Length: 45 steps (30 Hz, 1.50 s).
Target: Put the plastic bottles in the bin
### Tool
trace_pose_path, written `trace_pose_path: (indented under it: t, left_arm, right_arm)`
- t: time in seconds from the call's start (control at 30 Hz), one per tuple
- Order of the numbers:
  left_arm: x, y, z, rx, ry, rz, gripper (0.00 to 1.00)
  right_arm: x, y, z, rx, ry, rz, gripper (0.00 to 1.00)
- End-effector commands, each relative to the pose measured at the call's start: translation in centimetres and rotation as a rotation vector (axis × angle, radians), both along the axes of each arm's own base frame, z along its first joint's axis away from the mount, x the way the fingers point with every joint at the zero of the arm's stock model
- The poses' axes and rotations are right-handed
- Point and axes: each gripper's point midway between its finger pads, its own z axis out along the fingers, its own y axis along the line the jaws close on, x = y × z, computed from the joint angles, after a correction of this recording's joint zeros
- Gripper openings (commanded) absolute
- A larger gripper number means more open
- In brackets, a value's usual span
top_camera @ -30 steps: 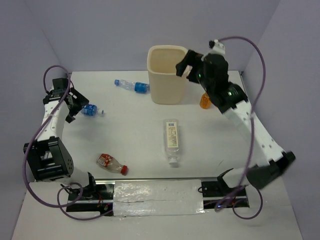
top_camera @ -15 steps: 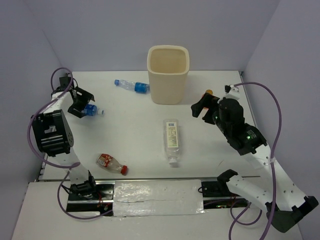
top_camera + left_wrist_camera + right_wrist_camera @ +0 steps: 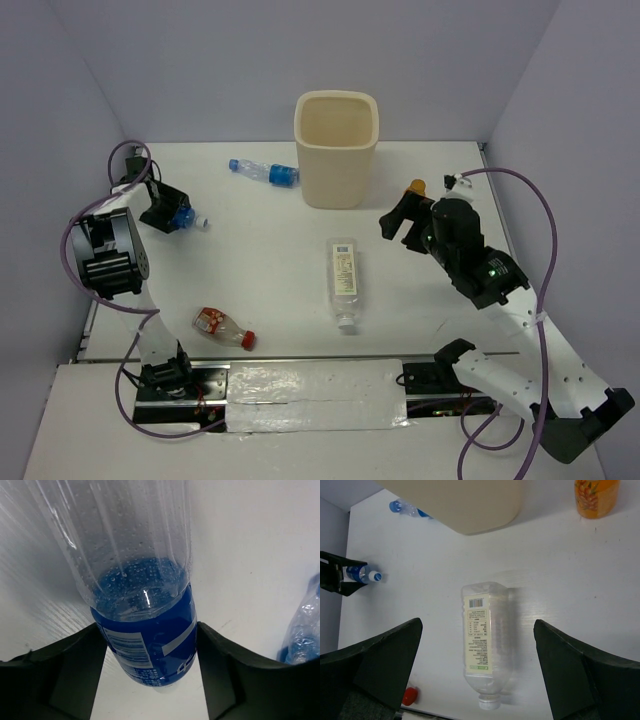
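A clear bottle with a blue label lies at the table's far left, and my left gripper is closing on it, its fingers on either side of the label. My right gripper hangs open above the table, with nothing between its fingers. Below it lies the clear bottle with a white label. A blue-capped bottle lies left of the cream bin. The small orange bottle stands right of the bin. The red-capped bottle lies at the near left.
Purple walls close in the table on the left, back and right. A foil-covered strip and the arm bases run along the near edge. Purple cables loop off both arms.
My left gripper's fingers have closed in on the blue-labelled bottle. The right arm has come away from the bin's rim, down over the table's right middle.
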Motion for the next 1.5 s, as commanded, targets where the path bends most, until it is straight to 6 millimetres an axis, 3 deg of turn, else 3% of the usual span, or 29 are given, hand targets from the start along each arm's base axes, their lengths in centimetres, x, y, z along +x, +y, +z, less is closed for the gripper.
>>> trace_pose_path:
  t: [0.0,0.07,0.17,0.3,0.37,0.4,0.43,0.47,0.5,0.53,0.6,0.63,0.67,0.7,0.73,0.77,0.83,0.9,1.03,1.07,1.23,1.47]
  left_arm:
    - [0.4,0.6,1.0,0.028,-0.036,-0.008,0.75]
    - [0.2,0.6,1.9,0.042,-0.05,-0.025,0.68]
    - [0.8,-0.4,6.0,0.073,-0.154,-0.119,0.65]
    - [1.5,-4.6,15.7,0.212,-0.342,-0.353,0.64]
    - [2.1,-9.2,21.7,0.267,-0.489,-0.492,0.66]
    - [1.9,-12.0,23.3,0.29,-0.532,-0.589,0.66]
    - [2.1,-14.2,26.9,0.31,-0.611,-0.639,0.66]
    - [2.2,-15.3,28.3,0.342,-0.642,-0.671,0.66]
    - [1.9,-17.9,29.8,0.349,-0.679,-0.721,0.66]
    - [2.0,-19.0,33.2,0.374,-0.759,-0.725,0.66]
    - [2.2,-22.1,35.6,0.382,-0.839,-0.773,0.66]
    - [2.3,-23.0,38.3,0.39,-0.912,-0.775,0.67]
    - [3.2,-24.2,38.5,0.386,-0.928,-0.79,0.67]
    - [2.9,-25.6,41.8,0.387,-1.013,-0.796,0.68]
    - [3.1,-26.6,42.5,0.377,-1.033,-0.811,0.68]
    - [4.5,-28.1,41.6,0.359,-1.033,-0.837,0.68]
    - [4.4,-30.5,44.1,0.35,-1.122,-0.853,0.68]
    - [5.6,-33.3,44.0,0.338,-1.181,-0.873,0.68]
    - [7.5,-37.0,42.6,0.353,-1.238,-0.895,0.68]
    - [8.5,-37.8,41.0,0.367,-1.22,-0.909,0.69]
    - [10.6,-40.2,36.5,0.379,-1.167,-0.931,0.71]
    - [10.5,-41.7,31.9,0.368,-1.087,-0.984,0.73]
  right_arm:
    - [-0.3,-0.2,0.4,0.022,-0.013,-0.013,1.0]
    - [-0.4,-0.5,0.3,0.011,-0.011,-0.025,1.0]
    - [-0.2,-0.9,0.6,-0.004,-0.02,-0.038,1.0]
    - [0.3,-0.9,1.0,-0.025,-0.026,-0.038,1.0]
    - [0.8,-0.7,1.3,-0.031,-0.027,-0.039,1.0]
    - [0.9,-0.6,1.4,-0.031,-0.03,-0.036,1.0]
    - [1.0,-0.5,1.7,-0.028,-0.034,-0.033,1.0]
    - [1.1,-0.3,1.9,-0.021,-0.037,-0.027,1.0]
    - [1.0,-0.2,2.1,-0.017,-0.041,-0.025,1.0]
    - [1.0,-0.1,2.2,-0.011,-0.042,-0.02,1.0]
    - [0.6,-0.1,2.7,0.009,-0.055,-0.012,1.0]
    - [0.4,-0.1,2.8,0.015,-0.063,-0.011,1.0]
    - [0.0,-0.3,3.3,0.025,-0.082,-0.011,1.0]
    - [-0.2,-0.5,3.2,0.019,-0.086,-0.01,1.0]
    - [-0.4,-0.5,3.6,0.027,-0.111,-0.001,1.0]
    - [-1.0,-0.8,4.3,0.04,-0.142,0.005,1.0]
    - [-1.5,-1.2,4.4,0.046,-0.16,-0.004,1.0]
    - [-2.1,-1.8,4.6,0.064,-0.175,-0.019,1.0]
    - [-3.0,-2.2,3.9,0.084,-0.156,-0.032,1.0]
    - [-3.3,-2.3,3.4,0.082,-0.14,-0.03,1.0]
    - [-4.8,-3.2,0.9,0.081,-0.078,-0.057,1.0]
    - [-5.8,-3.9,-2.5,0.064,-0.012,-0.081,1.0]
